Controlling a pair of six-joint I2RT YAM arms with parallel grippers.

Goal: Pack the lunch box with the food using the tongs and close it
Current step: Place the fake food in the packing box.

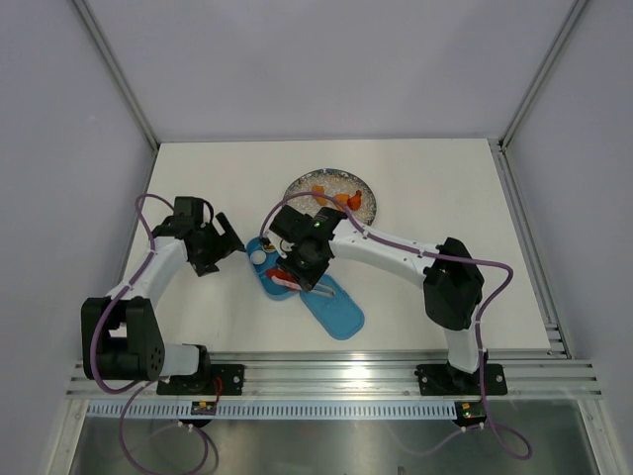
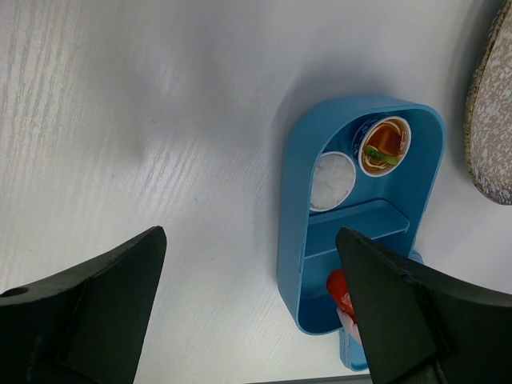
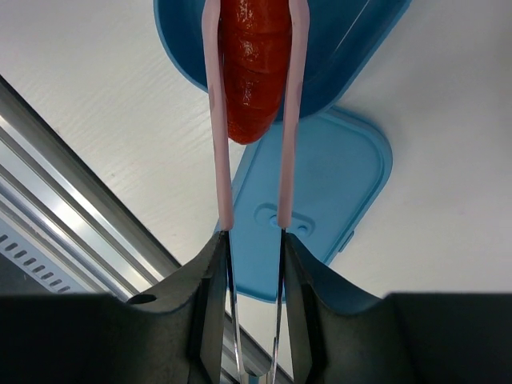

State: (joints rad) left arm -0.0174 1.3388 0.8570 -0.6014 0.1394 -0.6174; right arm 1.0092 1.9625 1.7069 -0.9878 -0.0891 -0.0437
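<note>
The lunch box (image 2: 292,240) lies flat on the white, faintly wood-grained surface (image 1: 445,188), between the two arms. In the top view its long axis runs on a diagonal, from far-left to near-right. Its flat blue lid (image 1: 336,309) rests open-side up right at the near end, on much the same diagonal.

An inner divider (image 2: 360,218) crosses the short way. The far compartment holds a cup of white rice (image 2: 332,180) and, beside it, a small round cup (image 2: 386,146) of orange and green food.

The right jaws are narrow, clamped on the tongs (image 3: 294,120). The two slim pink arms of the tongs point straight away from the wrist and pinch a red sausage (image 3: 254,72) lengthwise between them, over the near compartment.

The left jaws stand wide with nothing between them, hanging just left of the box.

A speckled glass plate (image 1: 361,186) with orange pieces (image 1: 341,199) sits just beyond the box. Pale grey walls (image 1: 316,59) with metal struts enclose the surface, and an aluminium rail (image 1: 326,371) runs along its near edge.
</note>
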